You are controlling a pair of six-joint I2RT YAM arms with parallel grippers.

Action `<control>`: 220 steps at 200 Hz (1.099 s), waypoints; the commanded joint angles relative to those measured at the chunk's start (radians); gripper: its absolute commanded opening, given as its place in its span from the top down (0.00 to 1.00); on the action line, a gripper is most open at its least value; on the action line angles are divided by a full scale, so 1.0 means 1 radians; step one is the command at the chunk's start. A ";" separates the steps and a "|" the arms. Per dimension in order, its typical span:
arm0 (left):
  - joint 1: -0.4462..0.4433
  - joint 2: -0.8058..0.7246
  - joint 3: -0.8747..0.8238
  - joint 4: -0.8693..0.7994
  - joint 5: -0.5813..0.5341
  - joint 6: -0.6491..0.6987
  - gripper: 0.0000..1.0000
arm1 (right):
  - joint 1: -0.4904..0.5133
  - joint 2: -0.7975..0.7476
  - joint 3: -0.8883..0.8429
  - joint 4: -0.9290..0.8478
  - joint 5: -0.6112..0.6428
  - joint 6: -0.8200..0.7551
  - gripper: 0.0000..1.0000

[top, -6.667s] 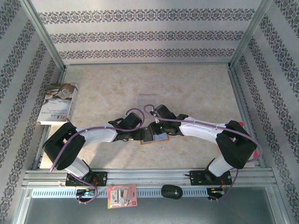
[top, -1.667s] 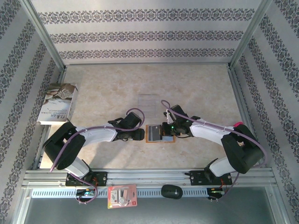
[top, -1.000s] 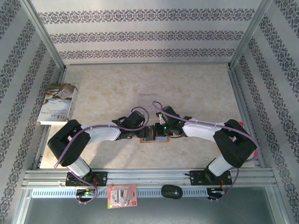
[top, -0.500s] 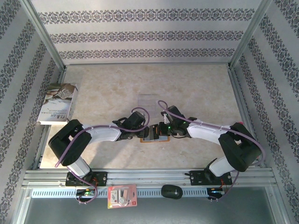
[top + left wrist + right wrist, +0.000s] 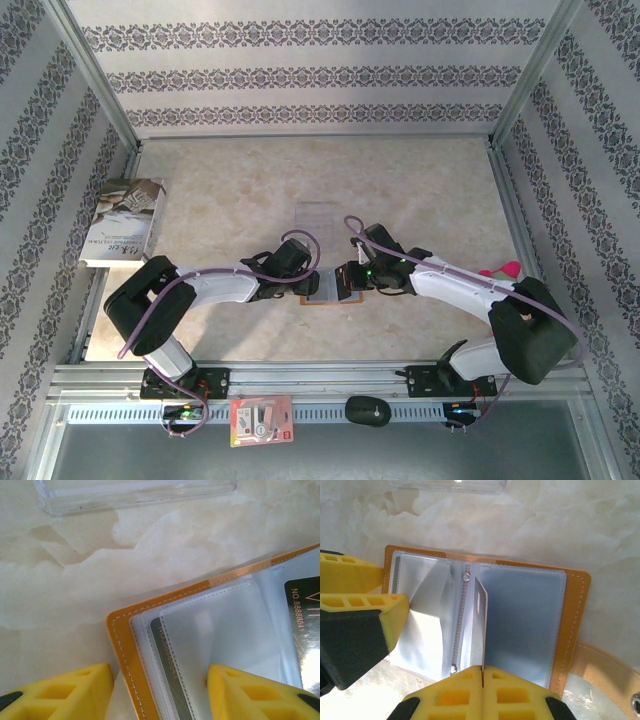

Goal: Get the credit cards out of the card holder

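- Top view: The card holder [image 5: 325,293], a flat orange-tan folder lying open, sits mid-tabletop [image 5: 420,180] toward the near edge. It lies between the left fingers [image 5: 303,287] and the right fingers [image 5: 346,279]. A clear plastic stand [image 5: 318,214] lies behind it, and a book [image 5: 124,221] lies at the left edge.
- Left wrist view: One yellow moulded finger [image 5: 65,692] sits just outside the card holder's [image 5: 120,645] stitched leather corner. The other [image 5: 255,695] is over its frosted clear sleeves. The pair stand apart, gripping nothing. A dark card [image 5: 305,620] with pale lettering shows inside one sleeve.
- Right wrist view: The right fingers [image 5: 485,685] are pressed together, clamped on a thin credit card [image 5: 480,622]. It is held edge-on over the open card holder [image 5: 572,615], beside its riveted spine. The left fingers [image 5: 365,607] lie over the holder's left page of glossy sleeves. A tan strap [image 5: 600,665] trails from the holder's right edge.
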 commanded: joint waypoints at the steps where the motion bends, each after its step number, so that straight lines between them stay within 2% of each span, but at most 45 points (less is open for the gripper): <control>1: -0.008 0.037 -0.039 -0.076 -0.006 -0.001 0.44 | 0.025 0.039 0.042 -0.057 0.045 -0.022 1.00; 45: -0.006 0.039 -0.041 -0.060 -0.002 0.000 0.43 | 0.072 0.114 0.084 -0.034 0.013 -0.016 1.00; 67: -0.006 0.040 -0.044 -0.053 0.000 0.000 0.43 | 0.075 0.129 0.082 -0.018 0.000 -0.014 0.85; 83: -0.006 0.040 -0.045 -0.052 0.002 -0.002 0.42 | 0.076 0.136 0.084 -0.017 -0.007 -0.013 0.81; 102: -0.005 0.038 -0.041 -0.054 0.004 -0.001 0.42 | 0.072 0.146 0.087 -0.023 -0.003 -0.016 0.83; 128: -0.002 0.017 -0.038 -0.062 0.009 -0.001 0.42 | 0.049 0.102 0.099 -0.053 0.018 -0.054 0.95; 137: 0.001 0.001 -0.039 -0.067 0.012 0.000 0.42 | 0.040 0.078 0.113 -0.075 0.029 -0.090 1.00; 178: 0.027 -0.116 -0.020 -0.106 0.076 -0.007 0.36 | 0.016 -0.003 0.227 -0.120 -0.009 -0.321 1.00; 194: 0.035 -0.178 0.001 -0.154 0.065 0.006 0.33 | 0.008 -0.013 0.286 -0.129 -0.015 -0.401 1.00; 220: 0.093 -0.268 -0.023 -0.197 0.064 -0.003 0.31 | -0.011 0.022 0.423 -0.171 0.001 -0.625 1.00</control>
